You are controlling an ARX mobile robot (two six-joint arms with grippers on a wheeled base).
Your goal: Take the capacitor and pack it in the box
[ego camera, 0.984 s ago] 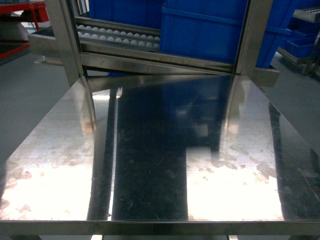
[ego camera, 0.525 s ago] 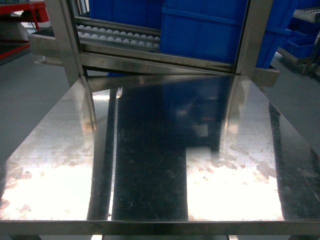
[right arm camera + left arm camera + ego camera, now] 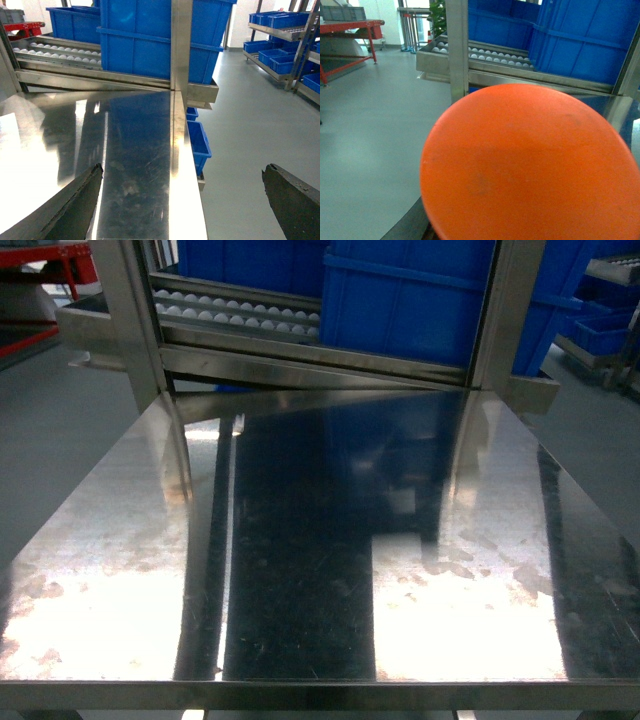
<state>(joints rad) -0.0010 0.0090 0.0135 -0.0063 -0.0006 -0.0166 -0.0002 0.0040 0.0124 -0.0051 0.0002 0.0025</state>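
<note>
Orange-red capacitor [image 3: 530, 165] filling the left wrist view, left gripper holding it, right gripper [image 3: 182, 200] wide open and empty over the steel table [image 3: 300, 590], blue bins [image 3: 400, 300] behind on roller rack [image 3: 55, 52], head view showing bare tabletop only

We see a dim head view where overhead light burns white glare patches on the steel table [image 3: 300, 570], with dark reflected bands between. In the left wrist view, an orange capacitor [image 3: 530, 165] looms close and soft-focused.
</note>
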